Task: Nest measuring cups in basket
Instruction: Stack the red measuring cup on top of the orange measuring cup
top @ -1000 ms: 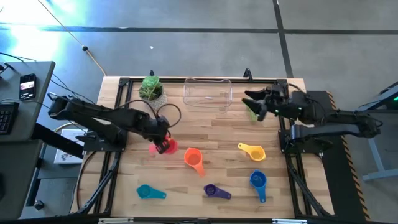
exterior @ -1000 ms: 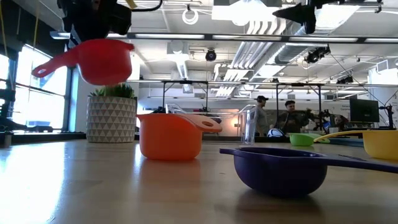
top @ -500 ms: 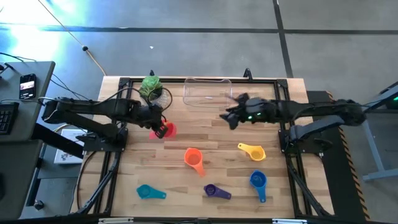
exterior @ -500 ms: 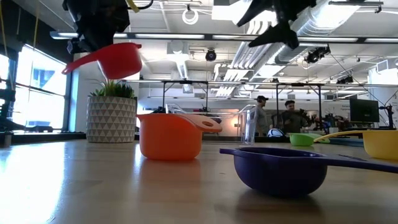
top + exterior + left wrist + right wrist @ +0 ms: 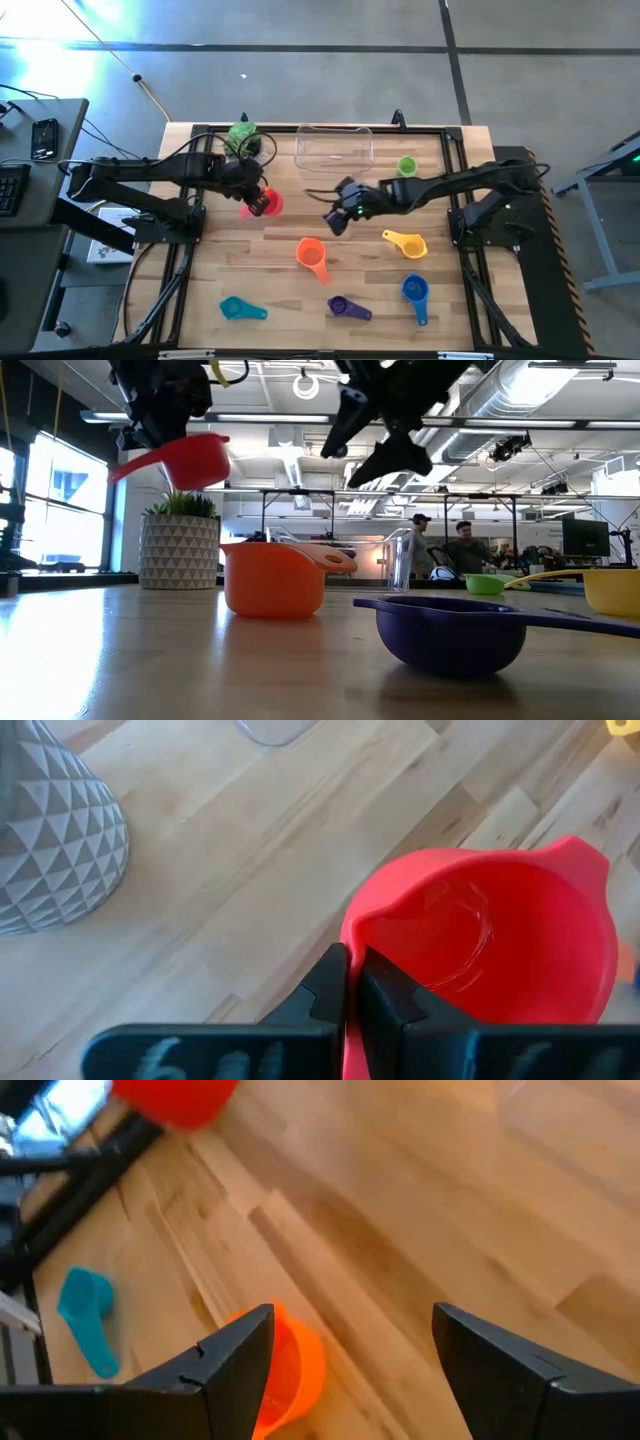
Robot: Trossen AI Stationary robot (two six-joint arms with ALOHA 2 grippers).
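My left gripper is shut on the red cup and holds it in the air just left of the basket, which is clear and stands at the far edge. My right gripper hovers open at mid-table, slanting down. It is a little far of the orange cup and touches nothing. In the right wrist view its left finger partly hides the orange cup. On the table stand the green cup, yellow cup, blue cup, purple cup and teal cup. My left gripper pinches the red cup between its two shut fingers at the handle's root, where the handle meets the rim. The fingers slant down from the table's left, along the handle. The cup hangs clear of the table, mouth up, tilted with its handle end lower.
A white patterned pot with a green plant stands at the far left, close behind my left gripper. People stand in the room beyond the table. Bare wood lies between the red cup and the basket.
My right gripper has swept from beside the basket's right end toward mid-table and down, tipping its fingers downward, still open. The green cup it stood over now shows. My left gripper has carried the red cup toward the far edge and slightly up.
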